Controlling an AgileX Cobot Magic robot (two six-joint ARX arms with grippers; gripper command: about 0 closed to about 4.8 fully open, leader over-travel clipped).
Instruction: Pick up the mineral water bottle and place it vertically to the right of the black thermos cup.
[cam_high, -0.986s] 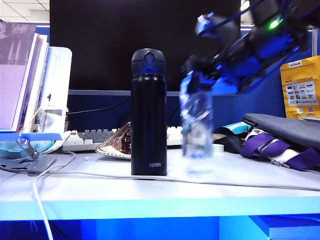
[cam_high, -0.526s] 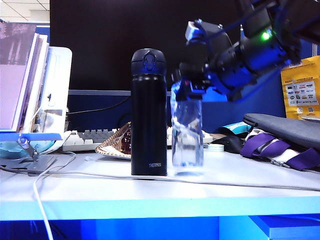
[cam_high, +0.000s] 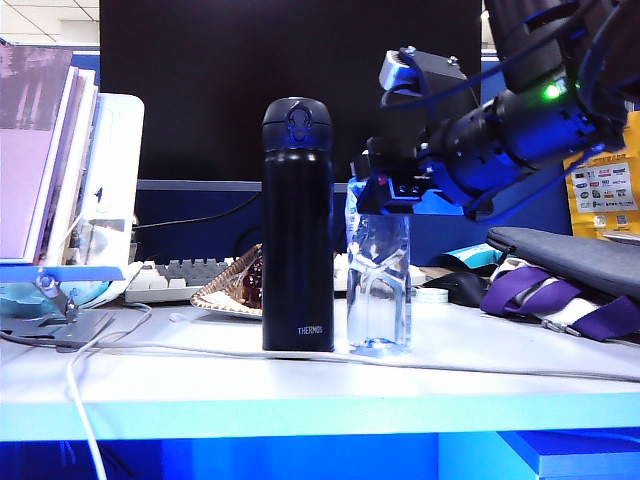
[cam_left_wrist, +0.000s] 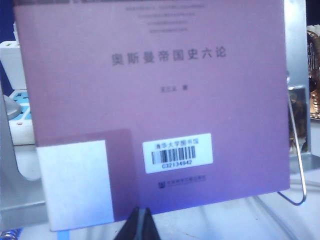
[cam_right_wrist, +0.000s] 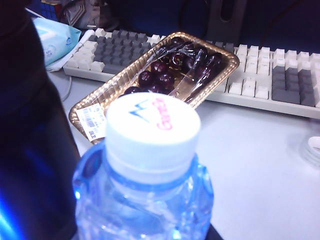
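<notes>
Standing upright just right of the black thermos cup (cam_high: 297, 225), the mineral water bottle (cam_high: 378, 285) rests on the table (cam_high: 300, 385); right gripper (cam_high: 385, 190) grips its neck, release outstanding; left gripper (cam_left_wrist: 140, 226) pinched closed, empty, idle by a book (cam_left_wrist: 150, 100).

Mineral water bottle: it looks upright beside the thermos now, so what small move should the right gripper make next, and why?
Probably open the right gripper and let go. The mineral water bottle stands upright with its base on the table, just right of the black thermos cup, and the gripper grips its neck. The left gripper sits idle, shut, by a book.
</notes>
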